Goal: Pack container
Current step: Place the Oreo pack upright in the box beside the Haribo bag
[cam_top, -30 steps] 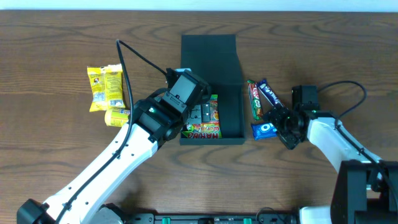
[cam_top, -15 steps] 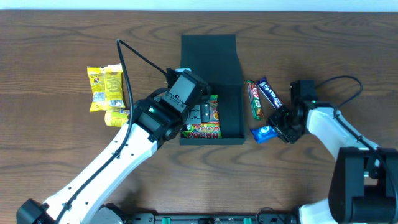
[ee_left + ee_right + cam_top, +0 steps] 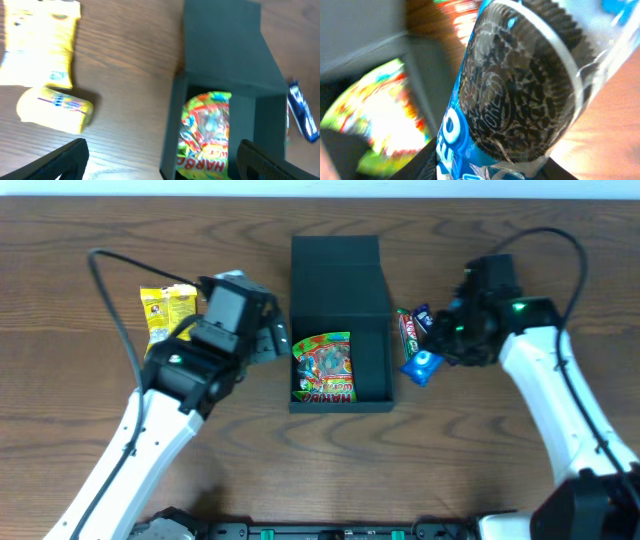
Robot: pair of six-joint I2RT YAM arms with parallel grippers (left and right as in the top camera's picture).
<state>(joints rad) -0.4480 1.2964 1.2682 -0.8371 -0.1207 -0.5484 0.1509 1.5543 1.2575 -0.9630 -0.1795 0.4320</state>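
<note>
We see the container (image 3: 340, 275) in matte teal-black, inside and out. The sweets bag (image 3: 324, 367) is bright green with red, yellow and orange print. The biscuit packet (image 3: 510, 95) is blue and pictures a dark embossed cookie. The two packets (image 3: 160, 315) and a small roll (image 3: 55, 109) are yellow. The table (image 3: 80, 440) is dark brown wood grain.
</note>
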